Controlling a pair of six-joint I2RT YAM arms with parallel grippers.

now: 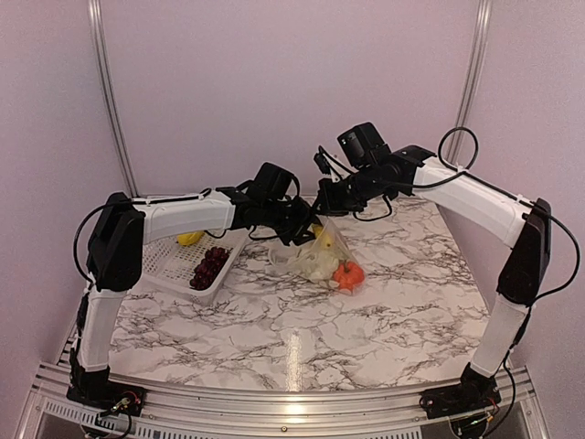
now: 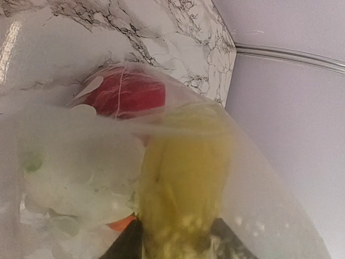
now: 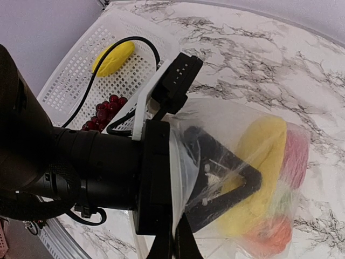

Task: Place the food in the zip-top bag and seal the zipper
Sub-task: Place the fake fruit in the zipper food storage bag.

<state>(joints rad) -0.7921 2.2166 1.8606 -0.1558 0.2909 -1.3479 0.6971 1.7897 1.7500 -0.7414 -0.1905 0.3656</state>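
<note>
The clear zip-top bag (image 1: 331, 261) lies mid-table with its mouth raised toward the arms. My right gripper (image 3: 180, 244) is shut on the mouth edge and holds it up. My left gripper (image 1: 306, 230) reaches inside the bag, its fingers (image 2: 125, 244) opening around a yellow piece (image 2: 183, 183). Inside the bag also lie the red pepper (image 2: 126, 97), the white cauliflower (image 2: 75, 172) and the orange fruit (image 1: 348, 274). A second yellow piece (image 3: 113, 58) and the grape bunch (image 3: 102, 110) rest in the basket. I cannot make out the zipper.
The white perforated basket (image 1: 164, 265) stands at the left of the marble table, just under my left forearm. The back wall and its corner rail are close behind the bag.
</note>
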